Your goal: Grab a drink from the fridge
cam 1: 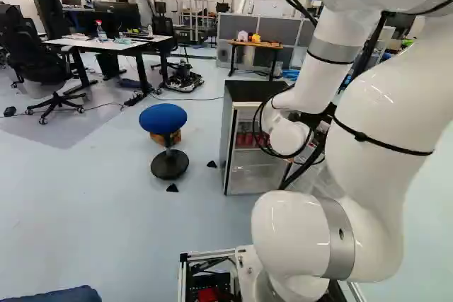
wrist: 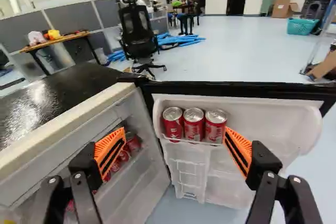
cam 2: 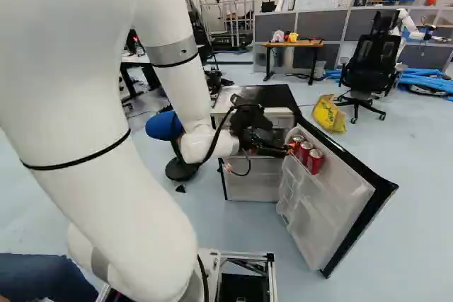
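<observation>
Cans (wrist: 193, 124) of cola, three abreast, are standing upright in the door rack, at twelve o'clock from the hand (wrist: 175, 129) in the wrist view. The hand is gaping wide, gripping nothing. The step is probably calling for centring on one end can, narrowing slightly to spare its neighbour, then lifting clear of the rail (wrist: 193, 141) before backing away. More cans (wrist: 132, 142) are showing inside the fridge at nine o'clock.

In the right base view, the fridge door (cam 2: 333, 206) is hanging open at four o'clock; bumping it is risking a swing. A wooden table (cam 2: 293, 44) is standing at one, an office chair (cam 2: 371, 61) at two.

In the left base view, a blue-seated stool (cam 1: 163, 118) is resting on pale floor (cam 1: 106, 196) at nine, a white-topped table (cam 1: 106, 44) at ten.
</observation>
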